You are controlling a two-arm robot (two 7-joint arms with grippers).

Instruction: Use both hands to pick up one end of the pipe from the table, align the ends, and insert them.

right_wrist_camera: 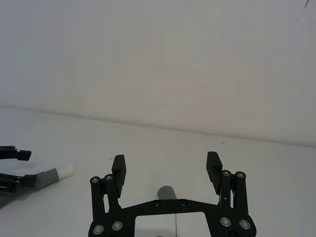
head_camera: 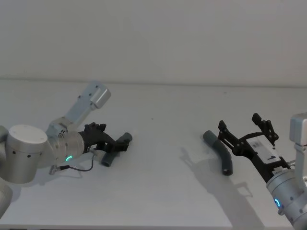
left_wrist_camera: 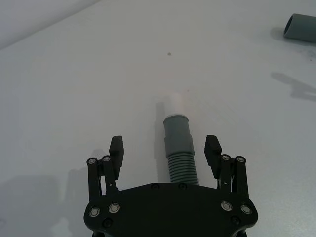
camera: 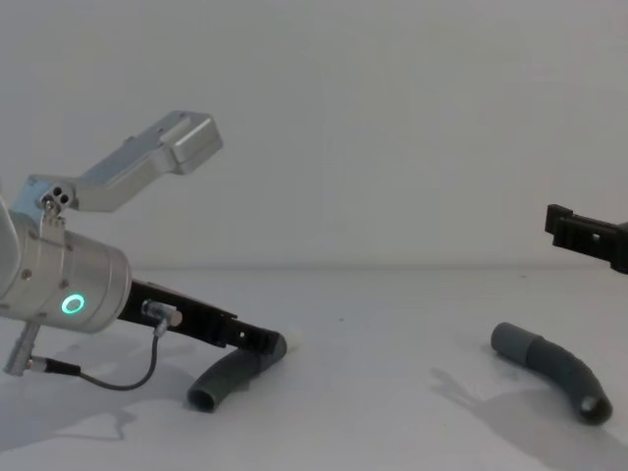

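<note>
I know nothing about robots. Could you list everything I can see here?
White-tipped pipe piece: one, dark grey, left side of the table, between the left end effector's open fingers.
Plain pipe piece: one, dark grey, curved, lying on the right side.
Table: one, white, under both pieces.
Wall: one, pale grey, behind.
Left end effector: one, black, open, low.
Right end effector: one, black, open, above the plain piece.

My left gripper [left_wrist_camera: 165, 146] hides the left pipe piece's [left_wrist_camera: 177, 148] rear. My right gripper [right_wrist_camera: 166, 162] covers all but one end of the right pipe piece [right_wrist_camera: 166, 191] in the right wrist view; the chest view's edge crops that gripper.
</note>
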